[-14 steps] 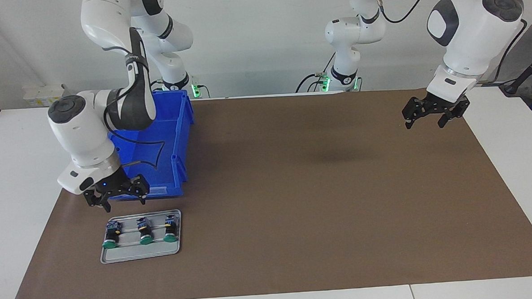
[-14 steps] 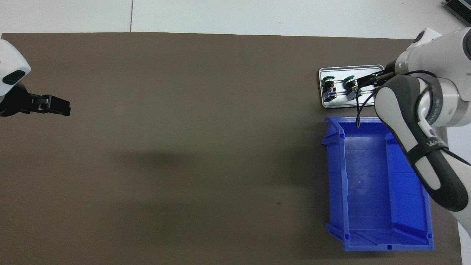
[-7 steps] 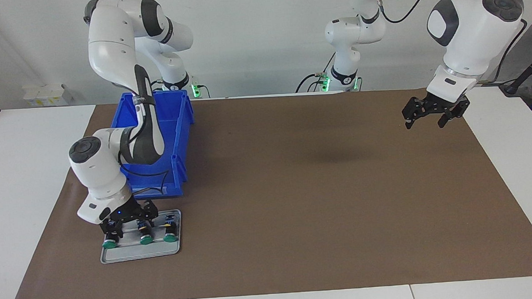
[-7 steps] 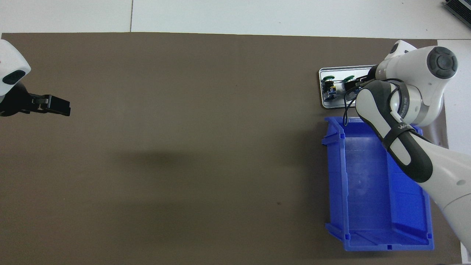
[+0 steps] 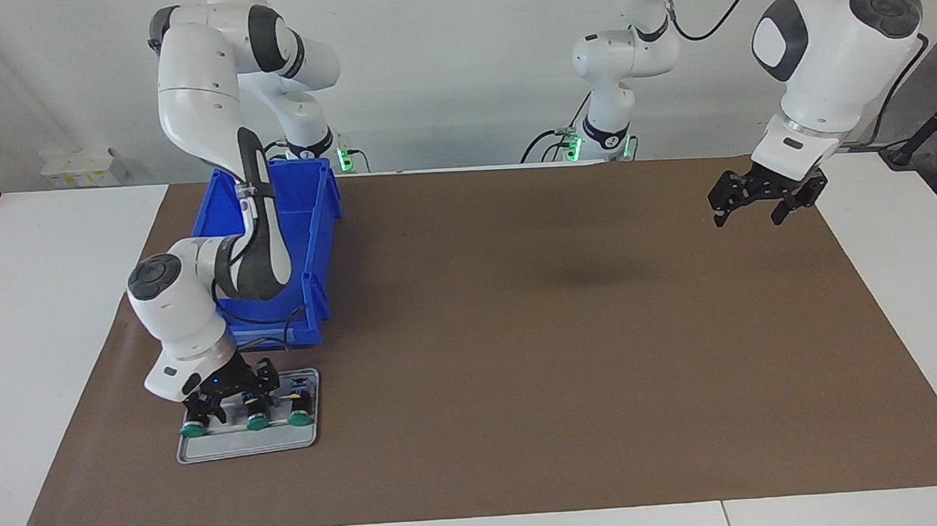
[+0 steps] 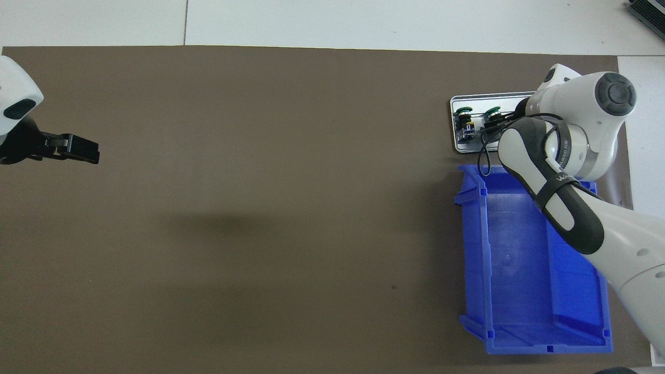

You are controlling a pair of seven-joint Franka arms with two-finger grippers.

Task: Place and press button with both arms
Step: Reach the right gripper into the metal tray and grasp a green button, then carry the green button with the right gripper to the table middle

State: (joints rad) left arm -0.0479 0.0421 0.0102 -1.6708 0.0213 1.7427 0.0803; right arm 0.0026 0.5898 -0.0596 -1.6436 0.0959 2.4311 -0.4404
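Three buttons with green caps lie in a row on a small metal tray: one at the right arm's end, a middle one and a third. My right gripper is open and low over the tray, over the black bodies of the end and middle buttons. I cannot tell whether it touches either. In the overhead view two buttons show, and the right arm covers the third. My left gripper is open and empty, and waits in the air over the left arm's end of the mat; it also shows in the overhead view.
An empty blue bin stands on the brown mat next to the tray, nearer to the robots; it also shows in the overhead view. The right arm's elbow hangs over the bin.
My right gripper has come down from above the tray and now sits low over the buttons. The left arm has not moved.
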